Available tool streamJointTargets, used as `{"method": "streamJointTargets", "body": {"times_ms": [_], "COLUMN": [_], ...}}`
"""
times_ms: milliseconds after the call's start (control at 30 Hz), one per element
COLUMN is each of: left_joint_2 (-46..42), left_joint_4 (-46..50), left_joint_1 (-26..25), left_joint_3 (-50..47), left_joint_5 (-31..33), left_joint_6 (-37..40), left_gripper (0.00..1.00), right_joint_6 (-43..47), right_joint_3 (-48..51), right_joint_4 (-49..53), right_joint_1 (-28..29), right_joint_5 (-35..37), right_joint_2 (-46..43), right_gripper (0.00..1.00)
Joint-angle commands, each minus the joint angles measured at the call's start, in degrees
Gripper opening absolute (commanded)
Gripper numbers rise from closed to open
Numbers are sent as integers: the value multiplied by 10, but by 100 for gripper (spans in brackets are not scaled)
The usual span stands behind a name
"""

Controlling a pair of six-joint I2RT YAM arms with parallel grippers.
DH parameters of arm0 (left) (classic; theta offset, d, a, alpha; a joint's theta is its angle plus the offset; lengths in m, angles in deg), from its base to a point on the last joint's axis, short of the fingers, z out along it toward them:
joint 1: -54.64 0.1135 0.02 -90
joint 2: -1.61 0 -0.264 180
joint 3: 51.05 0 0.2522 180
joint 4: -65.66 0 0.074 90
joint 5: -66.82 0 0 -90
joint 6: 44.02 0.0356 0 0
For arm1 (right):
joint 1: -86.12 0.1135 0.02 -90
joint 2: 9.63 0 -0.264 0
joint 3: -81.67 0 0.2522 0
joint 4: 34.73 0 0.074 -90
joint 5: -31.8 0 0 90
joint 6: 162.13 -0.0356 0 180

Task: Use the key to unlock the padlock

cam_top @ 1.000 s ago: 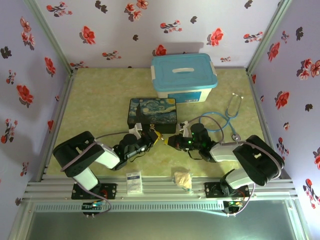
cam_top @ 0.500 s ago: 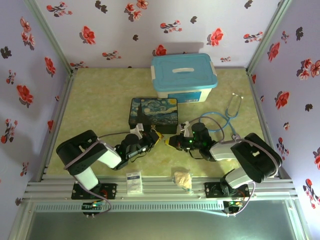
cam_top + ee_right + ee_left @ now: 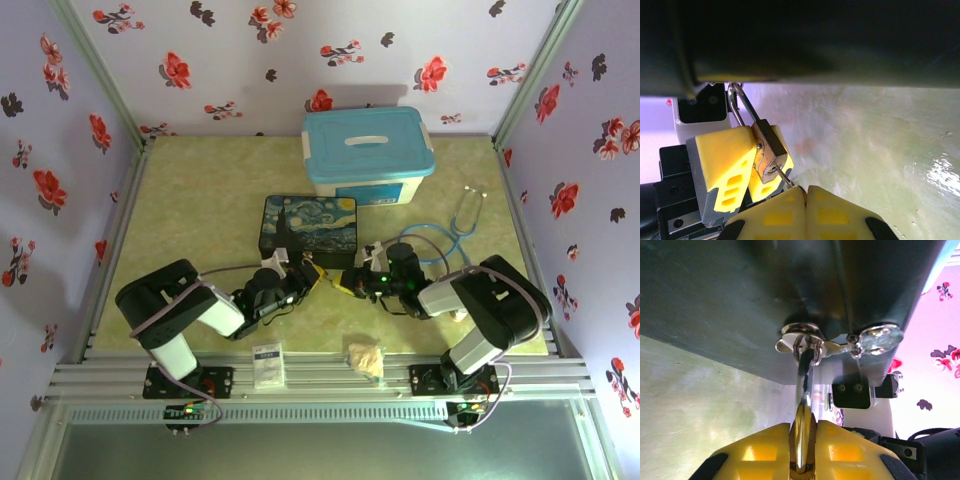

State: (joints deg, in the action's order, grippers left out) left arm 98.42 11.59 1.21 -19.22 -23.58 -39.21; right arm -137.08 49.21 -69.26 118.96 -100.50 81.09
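Observation:
The brass padlock (image 3: 771,150) hangs by its silvery shackle (image 3: 807,365) from the hasp (image 3: 805,340) on the front of the starry-night box (image 3: 307,222). My left gripper (image 3: 804,432) is shut on the padlock body (image 3: 804,440), one yellow finger (image 3: 722,155) on each flat side. The thin key (image 3: 785,179) sticks into the keyhole at the padlock's bottom. My right gripper (image 3: 806,192) is shut on the key's head, close below the lock. In the top view the left gripper (image 3: 308,275) and the right gripper (image 3: 345,282) meet tip to tip in front of the box.
A blue-lidded bin (image 3: 368,152) stands behind the box. A stethoscope (image 3: 460,235) lies to the right, beside my right arm. A small white packet (image 3: 266,365) and a crumpled tan lump (image 3: 365,358) lie by the near rail. Floral walls close in three sides.
My right arm's elbow has swung inward and away from the near rail while its gripper stays at the padlock. The left arm has barely shifted.

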Motion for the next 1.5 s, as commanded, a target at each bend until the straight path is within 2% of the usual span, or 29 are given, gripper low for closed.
{"method": "streamJointTargets", "body": {"times_ms": [0,333,600,767,833,1067,1100,1233,1300,1367,1467], "left_joint_2": [-6,-3,0,2,-3,-1,0,3,6,8,8], "left_joint_4": [-70,-70,-70,-71,-71,-71,-72,-70,-70,-71,-71], "left_joint_1": [-30,-36,-52,-60,-62,-63,-63,-63,-64,-66,-65], "left_joint_3": [24,32,19,26,28,26,26,22,22,21,21], "left_joint_5": [-49,-47,-2,-1,-1,1,2,10,10,12,17], "left_joint_6": [18,17,15,10,10,6,7,2,-1,-1,-4], "left_gripper": [0,0,0,0,0,0,0,0,0,0,0], "right_joint_6": [-24,-82,-123,-221,-253,-256,-235,-126,-85,-67,-67], "right_joint_3": [-10,31,53,62,57,58,57,25,14,4,8], "right_joint_4": [-54,-160,-173,-306,-312,-310,-296,-64,5,50,58], "right_joint_1": [25,34,91,92,95,99,104,134,149,152,151], "right_joint_5": [44,142,264,266,263,265,273,309,335,341,343], "right_joint_2": [8,34,6,56,71,58,52,-28,-65,-92,-110], "right_gripper": [0,0,0,0,0,0,0,4,4,6,12]}}
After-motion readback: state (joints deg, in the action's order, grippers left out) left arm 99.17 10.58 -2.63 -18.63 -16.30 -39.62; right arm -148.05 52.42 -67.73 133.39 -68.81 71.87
